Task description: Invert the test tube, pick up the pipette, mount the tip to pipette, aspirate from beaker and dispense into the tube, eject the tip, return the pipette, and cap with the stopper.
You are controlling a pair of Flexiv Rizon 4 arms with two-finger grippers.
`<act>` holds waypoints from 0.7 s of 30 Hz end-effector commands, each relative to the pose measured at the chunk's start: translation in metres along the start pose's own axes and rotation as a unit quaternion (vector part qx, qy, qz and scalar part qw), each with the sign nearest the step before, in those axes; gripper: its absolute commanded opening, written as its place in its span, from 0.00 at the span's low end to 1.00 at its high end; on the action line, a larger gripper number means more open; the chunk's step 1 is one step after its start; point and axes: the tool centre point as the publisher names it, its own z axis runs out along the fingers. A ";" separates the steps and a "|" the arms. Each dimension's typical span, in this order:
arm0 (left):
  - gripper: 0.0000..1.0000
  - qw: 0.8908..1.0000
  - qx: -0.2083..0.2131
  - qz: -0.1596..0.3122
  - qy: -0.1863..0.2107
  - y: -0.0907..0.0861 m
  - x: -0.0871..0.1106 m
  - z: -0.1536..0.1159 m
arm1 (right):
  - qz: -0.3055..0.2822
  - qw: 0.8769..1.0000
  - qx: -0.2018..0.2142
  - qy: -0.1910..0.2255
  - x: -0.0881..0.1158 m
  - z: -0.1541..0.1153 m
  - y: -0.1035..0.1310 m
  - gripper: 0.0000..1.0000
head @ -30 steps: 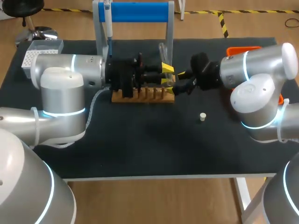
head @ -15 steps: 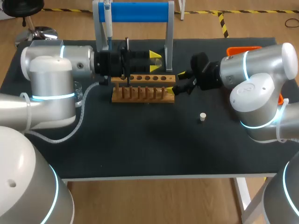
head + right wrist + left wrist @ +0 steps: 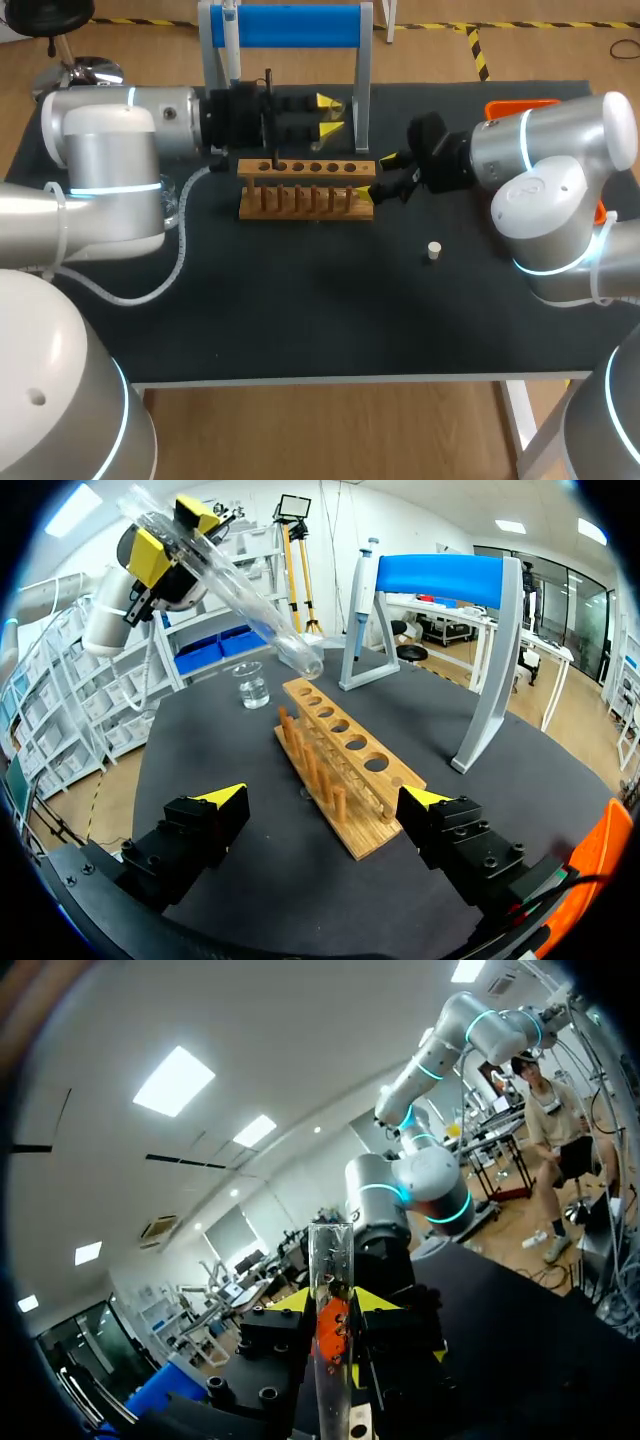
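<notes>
The test tube (image 3: pixel 230 590) is clamped in my left gripper (image 3: pixel 328 115), tilted above the rack (image 3: pixel 307 168); I judge the inverting is in hand. My right gripper (image 3: pixel 378 175) waits, fingers apart, at the rack's end. Pipette (image 3: pixel 232 40) and stopper (image 3: pixel 433 251) look untouched, so all other steps remain.

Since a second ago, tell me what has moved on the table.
The left gripper, shut on the test tube, pulled back from the wooden rack's right end toward its own side and rose, carrying the tube clear above the rack. The right gripper stayed open by the rack's end; the rack and the stopper did not move.
</notes>
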 end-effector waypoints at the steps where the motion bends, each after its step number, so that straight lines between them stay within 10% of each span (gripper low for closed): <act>1: 0.00 1.000 -0.003 0.000 -0.001 -0.002 0.000 0.000 | 0.000 1.000 0.001 0.001 0.000 -0.001 0.000 1.00; 21: 0.00 0.977 0.027 -0.213 -0.008 0.015 -0.060 -0.001 | 0.000 1.000 0.001 0.001 0.000 -0.001 0.000 1.00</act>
